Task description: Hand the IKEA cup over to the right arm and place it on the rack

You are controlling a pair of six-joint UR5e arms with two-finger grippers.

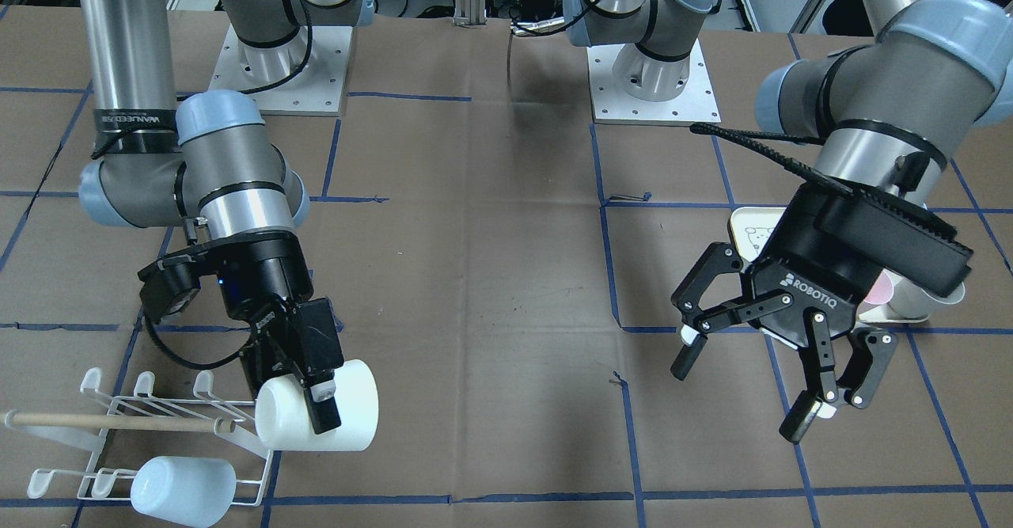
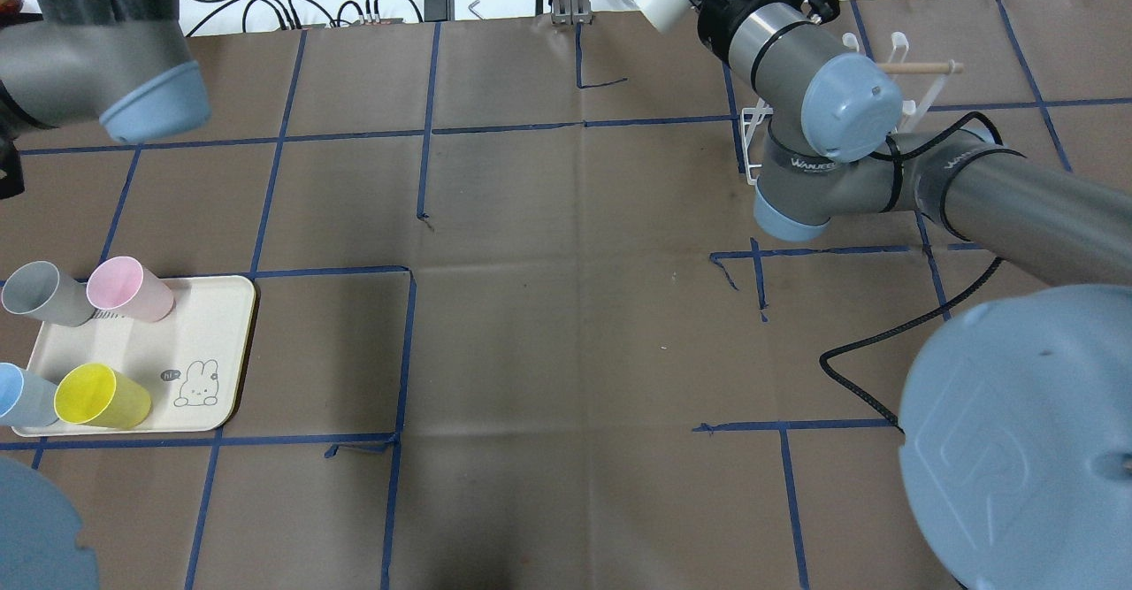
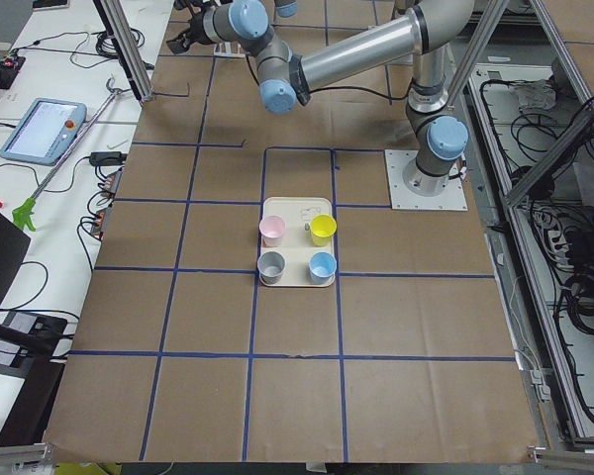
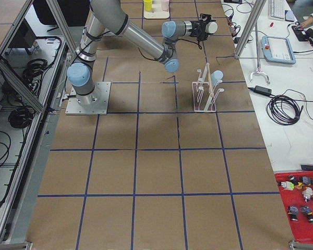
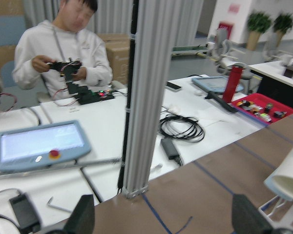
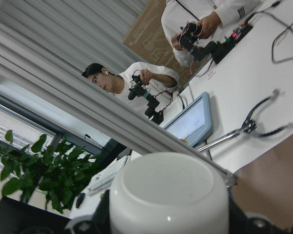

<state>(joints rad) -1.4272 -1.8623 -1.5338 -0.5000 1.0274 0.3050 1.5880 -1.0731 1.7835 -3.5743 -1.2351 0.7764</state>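
Plainly, the white IKEA cup (image 1: 356, 413) sits in the right arm's claw (image 1: 315, 405), whose long straight fingers are clamped across its wall, one showing on the near side and the other hidden behind. The cup lies on its side, its long axis about level. Its narrower base seems to point toward the rack (image 4: 204, 91) and its wider mouth toward the middle of the bench (image 1: 491, 275), though the front view is foreshortened and I would not swear to it. From the front it hangs just beside the rack's inner end, while the side view puts it farther off and raised, so the true gap is hard to call. The rack carries a wooden dowel (image 1: 119, 421) across it and a pale blue cup (image 1: 182, 490) on one peg, and the other upturned pegs look bare. Well apart, across the bench, the left claw (image 1: 744, 393) hovers with its fingers spread and nothing between them, in front of the cream tray (image 2: 221, 342) where four coloured cups (image 2: 115, 289) stand. Since the right arm alone grips the cup, the hand-over looks finished and only the placing remains. That likely means turning the wrist so the mouth faces down, then carrying the cup sideways over a free peg, clear of the dowel and the blue cup.
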